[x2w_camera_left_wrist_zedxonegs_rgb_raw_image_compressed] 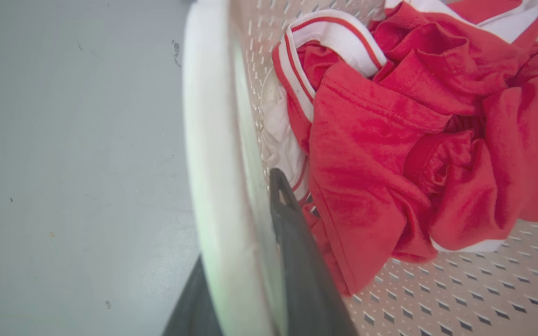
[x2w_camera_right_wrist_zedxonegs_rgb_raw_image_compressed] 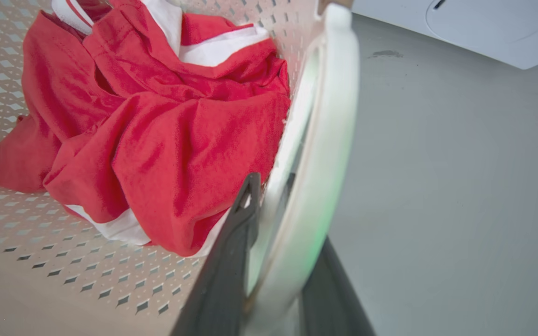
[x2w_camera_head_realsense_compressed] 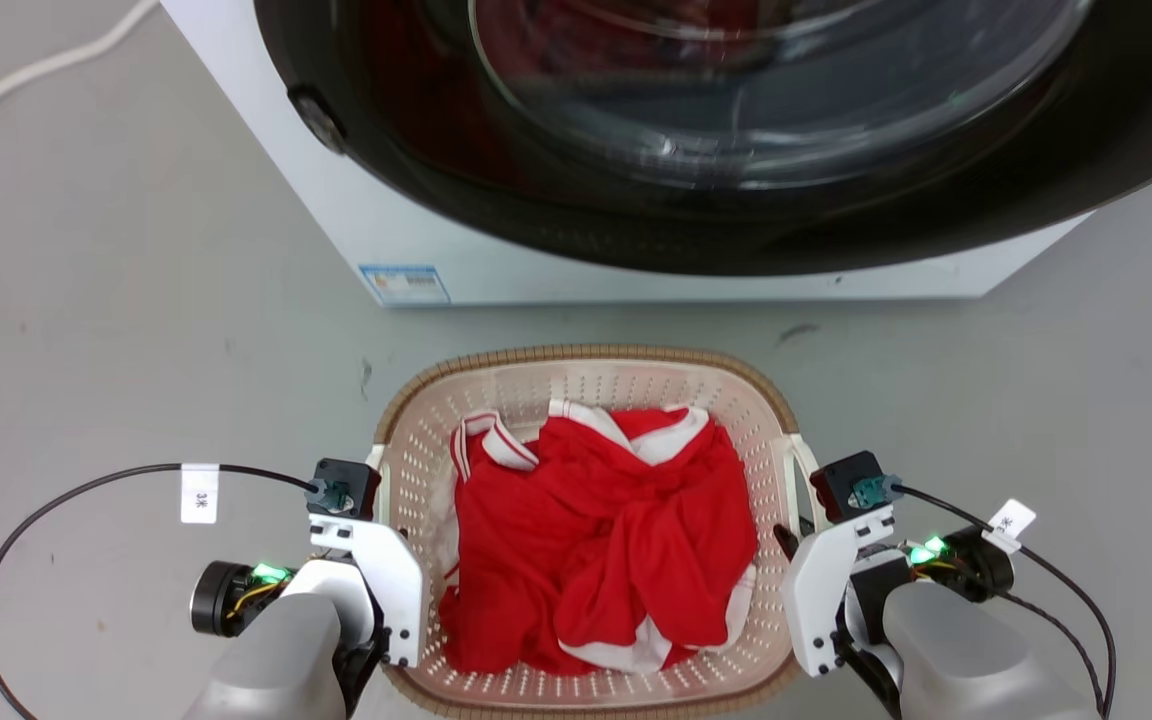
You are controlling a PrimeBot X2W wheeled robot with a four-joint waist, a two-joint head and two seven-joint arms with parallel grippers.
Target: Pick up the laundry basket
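Being lifted off the floor [x2w_camera_head_realsense_compressed: 136,300] just before the washer [x2w_camera_head_realsense_compressed: 416,235], the basket [x2w_camera_head_realsense_compressed: 418,470]: cream, perforated, with brown woven rim [x2w_camera_head_realsense_compressed: 586,353] and a red-and-white garment [x2w_camera_head_realsense_compressed: 596,520] inside. The left gripper [x2w_camera_left_wrist_zedxonegs_rgb_raw_image_compressed: 241,219] and the right gripper [x2w_camera_right_wrist_zedxonegs_rgb_raw_image_compressed: 287,210] each clamp one of its white side handles [x2w_camera_head_realsense_compressed: 798,455], one finger inside, one outside.

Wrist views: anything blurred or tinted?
Left wrist view: handle soft, too near the lens, green tint low down; shirt sharp. Right wrist view: same on its handle. Head view: reflections on the washer door.
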